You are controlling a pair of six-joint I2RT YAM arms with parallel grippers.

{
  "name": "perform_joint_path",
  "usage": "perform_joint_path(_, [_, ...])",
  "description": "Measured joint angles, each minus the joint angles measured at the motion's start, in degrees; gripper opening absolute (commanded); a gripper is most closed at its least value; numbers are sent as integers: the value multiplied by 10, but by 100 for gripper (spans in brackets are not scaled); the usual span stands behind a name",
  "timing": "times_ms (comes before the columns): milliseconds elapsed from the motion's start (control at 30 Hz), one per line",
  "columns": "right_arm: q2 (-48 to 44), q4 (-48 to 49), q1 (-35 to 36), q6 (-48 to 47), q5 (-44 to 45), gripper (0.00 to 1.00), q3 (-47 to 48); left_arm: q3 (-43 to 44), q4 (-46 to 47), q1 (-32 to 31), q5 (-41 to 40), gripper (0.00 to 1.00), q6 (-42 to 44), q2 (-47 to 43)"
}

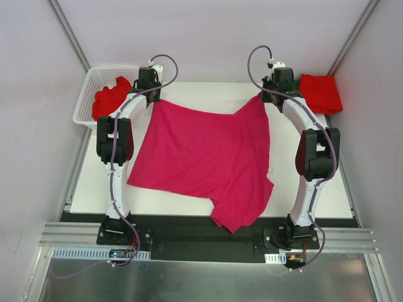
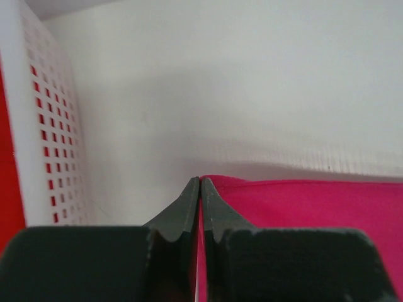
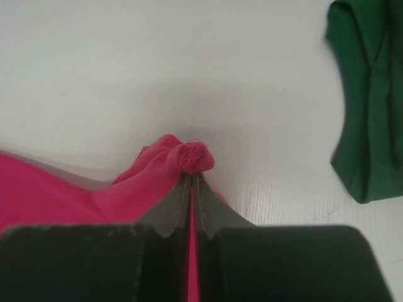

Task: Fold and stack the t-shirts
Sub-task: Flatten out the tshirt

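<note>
Spreading across the white table, the magenta-pink t-shirt lies mostly flat with soft wrinkles, and its near part spills over the table's front edge. The left gripper is clenched on its far-left corner. The right gripper pinches its far-right corner, with cloth bunched at the tips. Left of this shirt, a crumpled red t-shirt fills the white basket. To its right a folded red t-shirt adjoins a dark green t-shirt.
</note>
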Motion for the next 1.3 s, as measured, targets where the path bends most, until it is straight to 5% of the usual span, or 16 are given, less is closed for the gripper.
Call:
perform_joint_path(433, [62,-2,-7,-7,4,3,86,66,10,0,-8,1,27,41])
perform_joint_path(500, [71,-10,-8,-7,4,17,86,66,9,0,-10,13,30,49])
perform_joint_path(533, [74,-13,-8,-8,4,31,86,66,9,0,-13,39,33,52])
perform_joint_path(700, [80,-24,-9,-15,14,74,86,70,4,0,-39,97,46,57])
perform_joint_path(800, [74,-23,-9,-21,40,84,83,71,10,0,-52,99,45,55])
perform_joint_path(967, [17,-30,-9,-24,89,86,37,40,7,-1,-64,99,44,20])
perform_joint_path(1300, [-162,-57,-9,36,115,86,-74,-155,18,-26,-37,99,5,-222])
